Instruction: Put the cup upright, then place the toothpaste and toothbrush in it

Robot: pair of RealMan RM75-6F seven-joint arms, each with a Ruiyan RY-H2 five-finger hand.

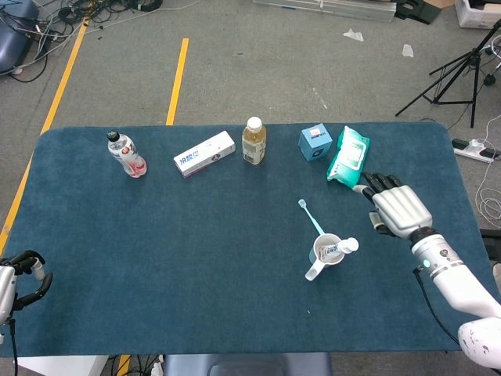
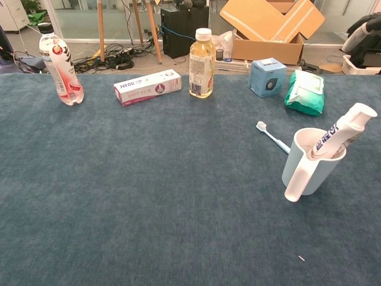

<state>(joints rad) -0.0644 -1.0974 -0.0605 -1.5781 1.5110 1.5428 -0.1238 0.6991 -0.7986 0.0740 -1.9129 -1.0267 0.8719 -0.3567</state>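
**Right hand free above the mat, toothpaste in cup, toothbrush still on the mat**

Right hand (image 1: 399, 210) sits right of centre in the head view, palm down, fingers spread and stretched toward the upper left, holding nothing. It's up off the blue table (image 1: 156, 258); in the chest view only dark fingers show at the top right corner. Its forearm runs down to the lower right corner of the frame.

Around it: fingertips come close to the lower edge of the green wipes pack (image 1: 348, 157); can't tell if they touch. Left of the pack is a small blue box (image 1: 315, 142), then a yellow drink bottle (image 1: 253, 140), a white carton (image 1: 204, 153) and a clear bottle with red label (image 1: 127, 154), all in a row along the far side. Nothing lies between hand and cup.

Cup (image 2: 311, 163): pale blue, upright, handle toward the camera in the chest view, sits low and left of the right hand, well apart. Toothpaste (image 2: 340, 130) stands in it, tilted right, cap end sticking out over the rim. Toothbrush (image 2: 272, 137) lies flat on the mat just left of the cup, head pointing to the upper left, its handle end reaching the cup's wall.

Left hand (image 1: 22, 278) is at the lower left edge of the head view, off the mat's corner, fingers curled in, nothing in them.
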